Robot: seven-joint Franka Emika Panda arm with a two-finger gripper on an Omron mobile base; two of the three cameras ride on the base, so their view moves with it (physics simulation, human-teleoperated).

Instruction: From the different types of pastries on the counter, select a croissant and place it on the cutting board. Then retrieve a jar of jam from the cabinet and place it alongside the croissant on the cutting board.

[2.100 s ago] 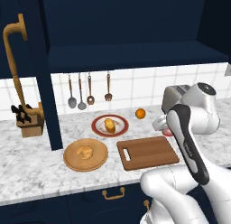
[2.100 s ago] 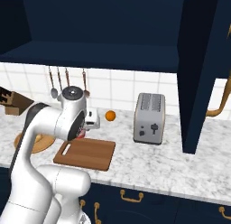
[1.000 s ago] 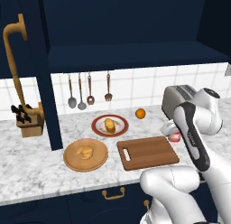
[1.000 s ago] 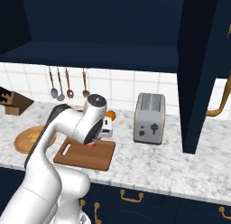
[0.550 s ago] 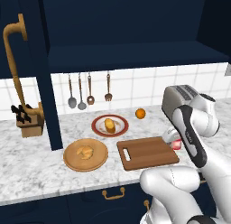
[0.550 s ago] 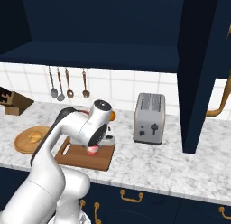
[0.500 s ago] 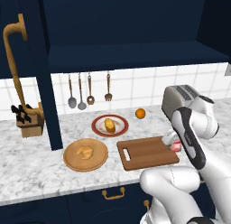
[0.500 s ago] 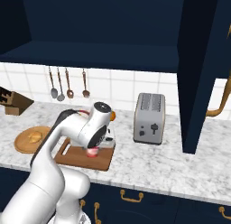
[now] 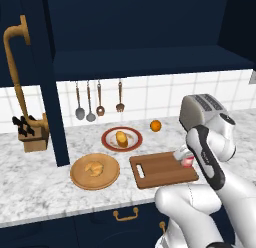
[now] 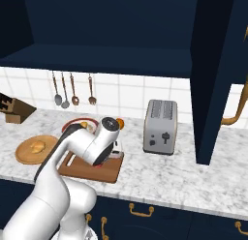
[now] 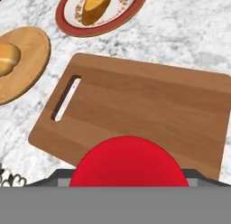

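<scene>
- Overhead, the cabinet [image 9: 135,62] hangs dark above the counter [image 9: 40,172].
- The cutting board [image 9: 162,169] lies flat on the marble, slot handle toward the round wooden plate [image 9: 95,171].
- The croissant [image 9: 93,168] sits on that wooden plate, off the board, while the oblong pastry [image 9: 121,138] rests on a red-rimmed plate [image 9: 121,139] behind.
- An orange [image 9: 156,125] sits near a toaster [image 9: 200,109].
- The gripper [image 9: 184,157] has its fingers clenched around the jar of jam [image 9: 187,160], over the board's right end; I can't tell if the jar touches it.
</scene>
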